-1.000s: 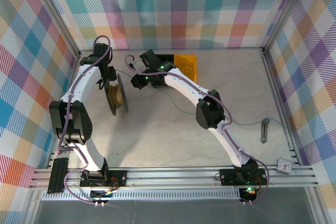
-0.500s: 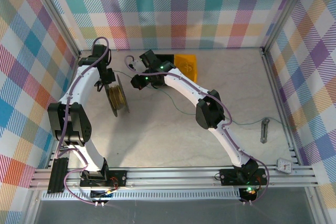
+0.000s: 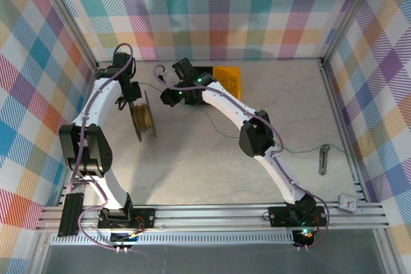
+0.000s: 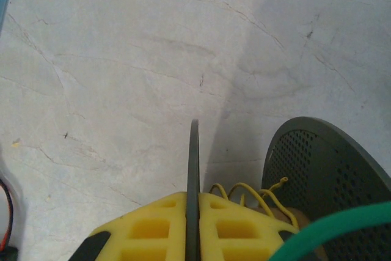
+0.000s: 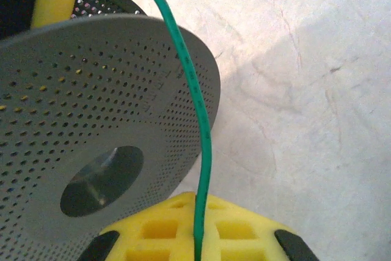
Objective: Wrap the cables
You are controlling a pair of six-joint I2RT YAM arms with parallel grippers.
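Spool (image 3: 144, 120) standing on edge toward 10 o'clock of the table (image 3: 192, 171) in the top view, with yellow cable (image 4: 242, 187) wound on its hub between two dark perforated flanges. Left gripper (image 4: 193, 215), at 11 o'clock of the spool, has its yellow pads pressed together on the thin rim of one flange, which runs up between them in the left wrist view. Right gripper (image 5: 198, 227), at 1 o'clock of the spool, pinches the green cable (image 5: 196, 93) between its yellow pads; in the right wrist view the cable rises from the grip toward 12 o'clock across the face of the nearer flange. Over the table a thin green line trails toward 4 o'clock, in the direction of a grey tool (image 3: 323, 160). Orange bin (image 3: 228, 80) at 12 o'clock of the table, just beside the right arm's wrist
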